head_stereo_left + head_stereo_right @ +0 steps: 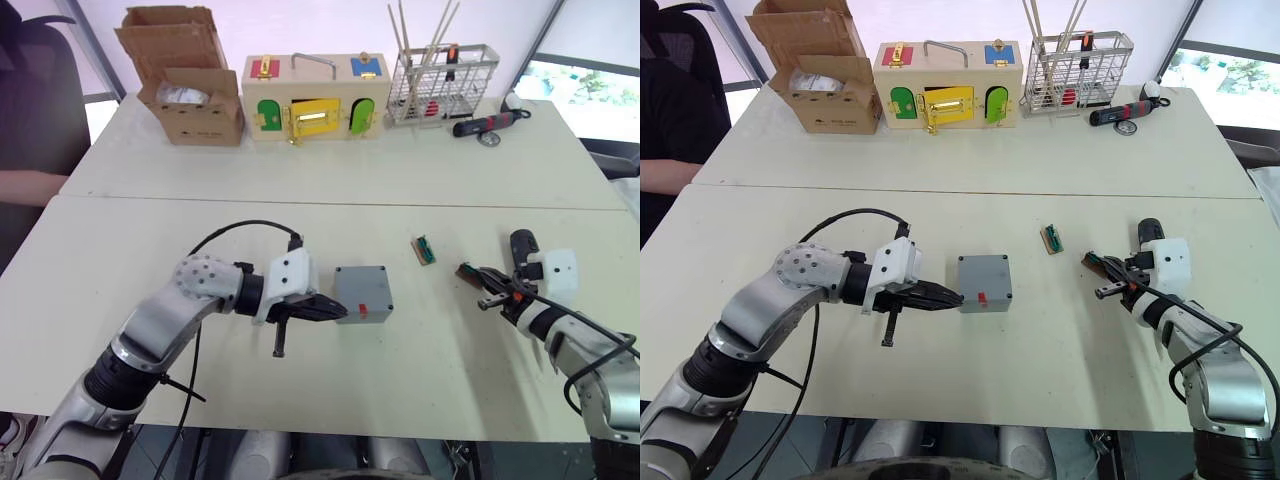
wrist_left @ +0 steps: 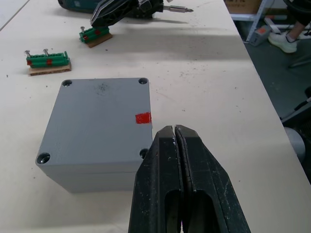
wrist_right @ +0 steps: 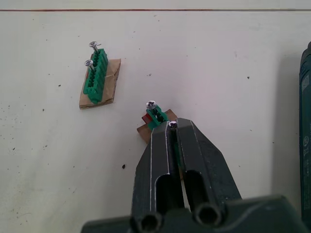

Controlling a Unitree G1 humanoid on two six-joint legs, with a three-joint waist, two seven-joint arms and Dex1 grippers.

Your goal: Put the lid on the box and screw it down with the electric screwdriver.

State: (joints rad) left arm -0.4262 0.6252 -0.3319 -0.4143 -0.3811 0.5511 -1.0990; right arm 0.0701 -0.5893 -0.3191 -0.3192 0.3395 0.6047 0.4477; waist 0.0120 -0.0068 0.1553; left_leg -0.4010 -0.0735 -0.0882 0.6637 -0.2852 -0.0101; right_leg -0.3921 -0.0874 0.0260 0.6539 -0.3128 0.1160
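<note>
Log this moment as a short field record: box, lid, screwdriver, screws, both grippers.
lid: seated on the box, corner holes empty
left gripper: fingers shut, tips beside the box, near its red mark
right gripper: fingers shut, tips at a screw in a green holder
electric screwdriver: lying on the table beside right gripper
other green holder: holds two upright screws

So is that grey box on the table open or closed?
Closed: the lid sits flat on the box. Its corner holes look dark; whether screws are in, cannot tell.
</note>
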